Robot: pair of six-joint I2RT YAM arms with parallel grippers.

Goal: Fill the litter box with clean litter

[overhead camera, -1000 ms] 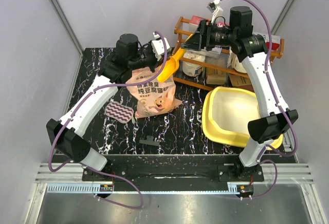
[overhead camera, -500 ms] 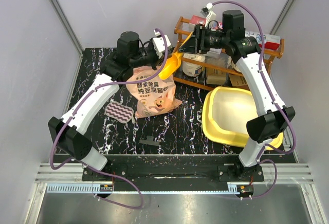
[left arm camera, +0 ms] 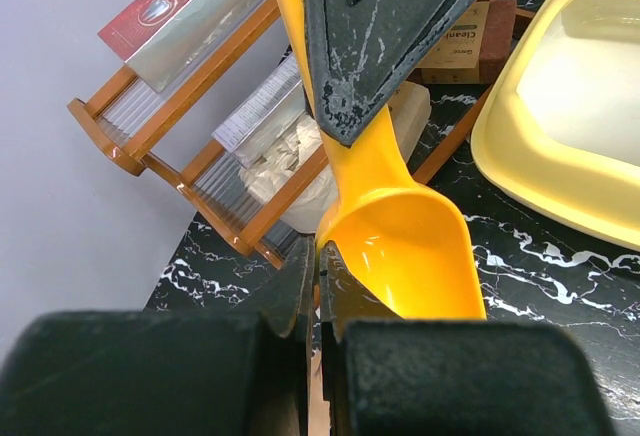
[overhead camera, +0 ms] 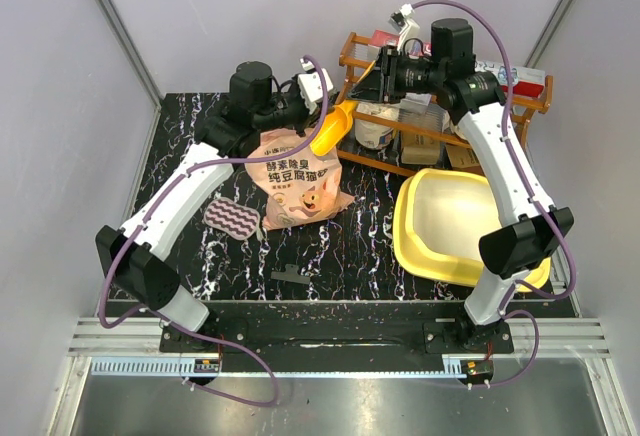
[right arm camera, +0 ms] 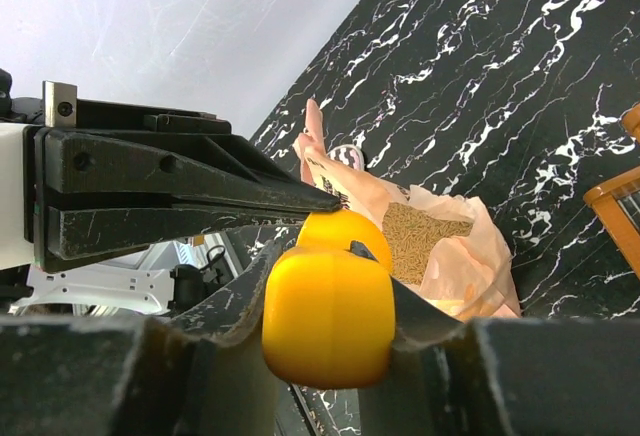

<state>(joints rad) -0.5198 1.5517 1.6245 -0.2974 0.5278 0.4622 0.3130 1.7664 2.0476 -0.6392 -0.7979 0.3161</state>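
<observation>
Two grippers logged at one spot, the bag mouth, back and left of centre.

Top view: found right gripper (overhead camera: 378,76) clamped on the handle of scoop (overhead camera: 335,128), long axis running from rack (overhead camera: 385,161) down-left, bowl tip just beside the top of bag (overhead camera: 297,181). Found left gripper (overhead camera: 303,121) at the same bag top, fingers together. Placed box (overhead camera: 405,226) on the right half of table (overhead camera: 370,236), well apart from the bag, under the right arm. Inside pale; cannot tell whether any granules lie there. Judged right arm nearer the box — swing from bag to box would run back toward its own base, with open table between and the rack edge close behind.

Left wrist: saw own fingers nearly closed, only a slit between. Scoop bowl just past the tips, hollow up and empty, handle rising into the right finger above. Box rim at right edge of view.

Right wrist: saw the handle end gripped between both fingers. Beyond it, bag mouth open, litter (right arm camera: 420,236) showing below and ahead of the bowl. Left fingers lying crosswise, touching or nearly touching the bowl — cannot tell which.

Judged next: tip bowl down into the mouth, away from the left fingers; little room there.
</observation>
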